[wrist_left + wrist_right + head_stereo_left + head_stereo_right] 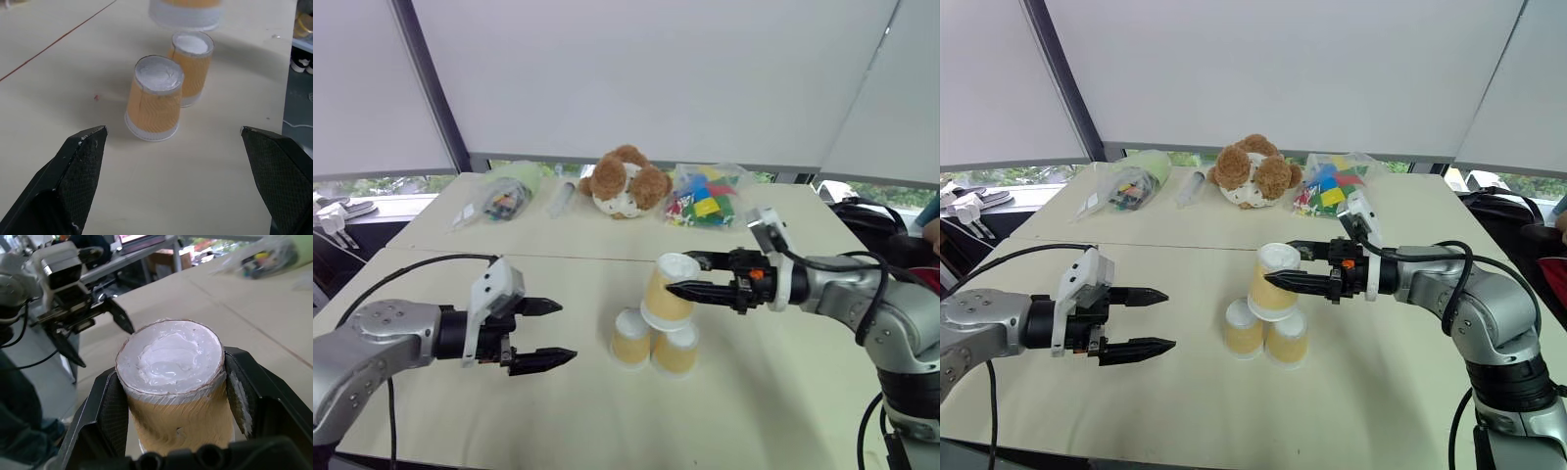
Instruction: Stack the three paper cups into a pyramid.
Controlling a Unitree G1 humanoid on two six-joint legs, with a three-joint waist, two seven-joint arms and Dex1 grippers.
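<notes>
The right pincer (677, 276) was clamped on an upturned paper cup (668, 290), one black finger on each side of its tan wall, and held it tilted just above two more cups standing base-up on the worktop (460, 411). Those two, the left cup (630, 338) and the right cup (675, 350), stood just beside each other near the middle of the worktop, their white bases forming the ledge for the third. The held cup's rim hung close over the pair; whether it was touching them could not be told.

The left pincer (542, 334) hovered to the left of the cups, well apart from them, its fingers spread wide and holding nothing.

At the far edge lay a teddy bear (625, 182), a bag of coloured blocks (705, 199) and another bag (499, 199), none of them near the stack.

The cups looked light and thin-walled, easy to crush or dent under a hard squeeze and easy to knock over with a brush of a finger. A gentle hold across the middle of the wall, as here, seemed the safest place. The cup would probably need levelling and centring over the seam between the two bases, then a slow release so the lower pair was not nudged.
</notes>
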